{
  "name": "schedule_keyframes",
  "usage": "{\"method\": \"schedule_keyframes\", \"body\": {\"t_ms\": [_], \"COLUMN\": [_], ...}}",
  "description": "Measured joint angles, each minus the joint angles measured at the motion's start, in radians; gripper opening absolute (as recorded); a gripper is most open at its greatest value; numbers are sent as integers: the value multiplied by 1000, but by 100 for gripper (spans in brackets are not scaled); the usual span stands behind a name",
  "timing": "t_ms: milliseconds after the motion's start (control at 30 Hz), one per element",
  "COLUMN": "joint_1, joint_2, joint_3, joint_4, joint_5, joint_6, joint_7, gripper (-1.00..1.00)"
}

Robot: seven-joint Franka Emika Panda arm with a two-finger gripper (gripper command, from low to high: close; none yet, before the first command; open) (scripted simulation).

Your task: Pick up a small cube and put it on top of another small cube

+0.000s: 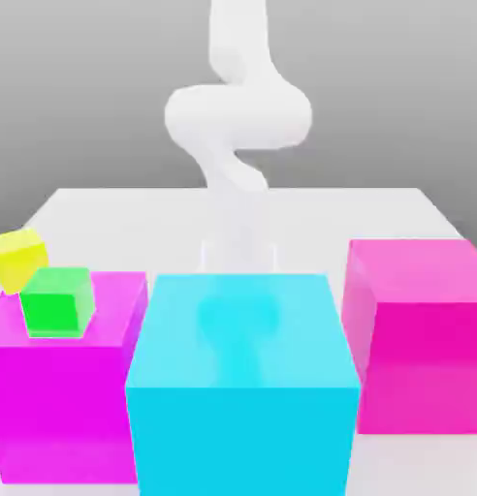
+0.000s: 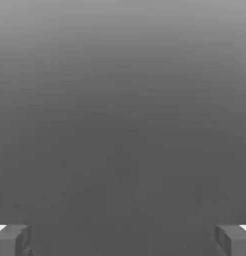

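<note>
- Exterior view: a white arm (image 1: 238,126) rises behind three big blocks on the pale counter (image 1: 107,208).
- Small green cube (image 1: 56,301) sits on top of the magenta block (image 1: 63,387) at the counter's front edge, on the exterior view's left.
- Small yellow cube (image 1: 18,258) lies tilted on the back left corner of that block, near the green one.
- Cyan block (image 1: 240,387) stands mid-front; a pink block (image 1: 417,339) stands on the exterior view's right.
- Hand view: the gripper (image 2: 123,240) has its fingertips (image 2: 12,240) wide apart, holding nothing.
- No writing or labels can be read.
</note>
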Motion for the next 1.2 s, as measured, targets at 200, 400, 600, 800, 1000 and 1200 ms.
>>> {"method": "schedule_keyframes", "body": {"t_ms": [200, 400, 600, 800, 1000, 1200], "joint_1": [-165, -348, -356, -175, -278, -420], "joint_2": [153, 303, 478, 671, 890, 984], "joint_3": [-202, -411, -478, -401, -158, -2], "joint_4": [-174, -348, -475, -553, -522, -502], "joint_5": [-96, -185, -214, -72, 306, 369], "joint_6": [167, 335, 449, 516, 669, 745], "joint_7": [-100, -208, -281, -393, -661, -711], "gripper": [0, 0, 0, 0, 0, -100]}}
